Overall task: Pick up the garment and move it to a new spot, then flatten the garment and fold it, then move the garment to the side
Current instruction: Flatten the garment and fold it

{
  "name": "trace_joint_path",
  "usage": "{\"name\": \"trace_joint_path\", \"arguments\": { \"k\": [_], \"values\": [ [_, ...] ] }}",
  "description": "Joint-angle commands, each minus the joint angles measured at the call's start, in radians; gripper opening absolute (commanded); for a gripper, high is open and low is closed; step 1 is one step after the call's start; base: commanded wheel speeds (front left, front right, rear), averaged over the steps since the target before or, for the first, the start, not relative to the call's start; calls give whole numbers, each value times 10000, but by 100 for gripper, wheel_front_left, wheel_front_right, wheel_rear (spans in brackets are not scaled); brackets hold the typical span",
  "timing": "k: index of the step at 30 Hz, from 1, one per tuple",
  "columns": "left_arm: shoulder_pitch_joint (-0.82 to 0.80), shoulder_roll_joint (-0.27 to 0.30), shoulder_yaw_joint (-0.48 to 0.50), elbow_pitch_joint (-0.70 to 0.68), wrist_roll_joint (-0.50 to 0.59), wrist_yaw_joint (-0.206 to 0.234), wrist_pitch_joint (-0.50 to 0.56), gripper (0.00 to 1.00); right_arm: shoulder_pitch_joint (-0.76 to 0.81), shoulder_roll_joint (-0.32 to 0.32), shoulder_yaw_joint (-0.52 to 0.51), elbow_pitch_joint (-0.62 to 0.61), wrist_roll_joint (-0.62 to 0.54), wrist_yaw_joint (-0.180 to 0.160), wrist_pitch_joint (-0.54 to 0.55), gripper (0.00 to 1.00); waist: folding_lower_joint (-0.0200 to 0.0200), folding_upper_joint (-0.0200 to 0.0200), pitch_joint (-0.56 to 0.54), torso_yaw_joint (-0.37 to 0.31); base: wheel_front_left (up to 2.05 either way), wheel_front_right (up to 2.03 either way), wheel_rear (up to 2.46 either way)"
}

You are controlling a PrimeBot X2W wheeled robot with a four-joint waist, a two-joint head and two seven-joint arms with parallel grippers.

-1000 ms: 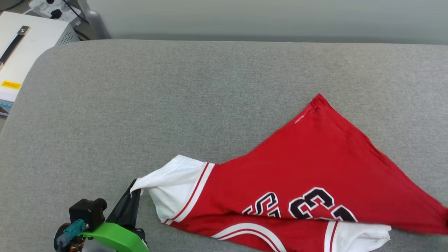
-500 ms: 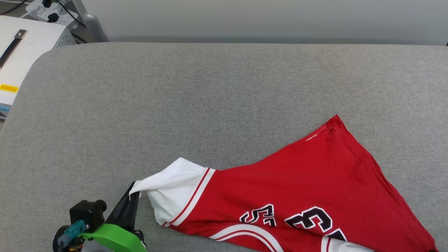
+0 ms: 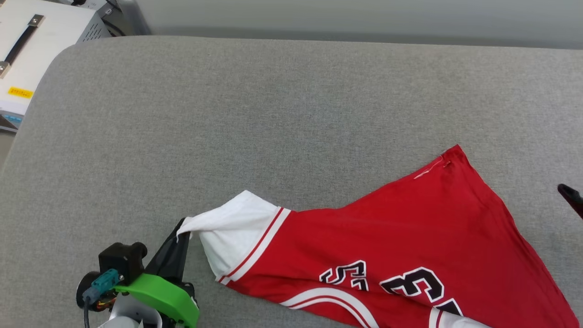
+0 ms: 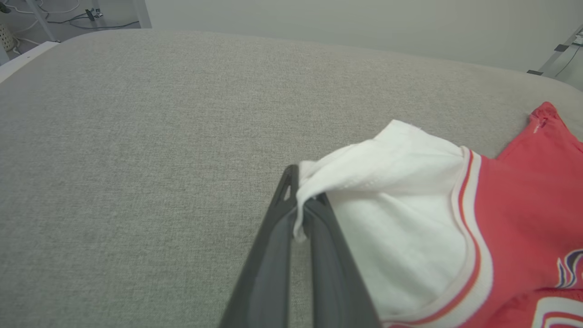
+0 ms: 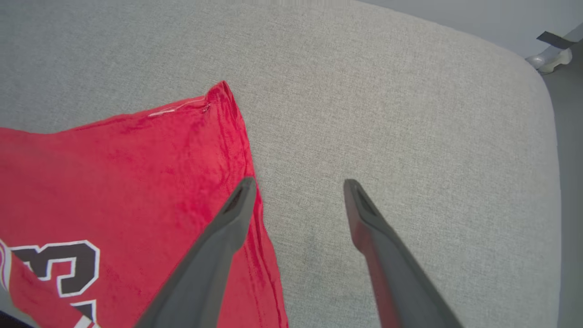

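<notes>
The garment (image 3: 401, 228) lay rumpled toward the grey cushion's (image 3: 273, 114) front edge. The left tool (image 4: 303, 202) pinched its white sleeve (image 4: 401, 182); the right tool (image 5: 296, 187) hovered spread above the red side edge. To flatten it well, I'd say, that tool should clamp the edge, then both draw apart evenly.

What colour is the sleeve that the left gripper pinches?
The sleeve is white, with red-and-white striped trim at its seam; the left wrist view shows it best.

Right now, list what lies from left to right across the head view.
White equipment box → left tool → garment, white sleeve first, then red body → right tool at the right edge.
</notes>
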State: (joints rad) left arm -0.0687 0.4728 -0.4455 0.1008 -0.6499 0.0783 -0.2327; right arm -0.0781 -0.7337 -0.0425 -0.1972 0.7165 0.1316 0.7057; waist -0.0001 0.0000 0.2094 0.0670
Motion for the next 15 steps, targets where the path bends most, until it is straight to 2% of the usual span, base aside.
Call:
{"name": "trace_joint_path", "arguments": {
  "k": [1, 9, 15],
  "values": [
    [-263, -28, -10, 3, 140, -61, -49, 0, -541, -35, 360, 95, -44, -9, 259, 100, 1, 0, 281, 231, 0, 0, 0],
    [-984, -302, -296, -46, 385, -200, -53, 0, -3669, -118, 2750, 1831, -240, -9, 1528, 100, 1, 0, 989, 731, 0, 0, 0],
    [-1365, -558, -460, -6, 533, -308, -119, 0, -5312, 135, 4481, 3380, -352, -9, 1569, 100, 1, 0, 1493, 1114, 0, 0, 0]
  ]
}}
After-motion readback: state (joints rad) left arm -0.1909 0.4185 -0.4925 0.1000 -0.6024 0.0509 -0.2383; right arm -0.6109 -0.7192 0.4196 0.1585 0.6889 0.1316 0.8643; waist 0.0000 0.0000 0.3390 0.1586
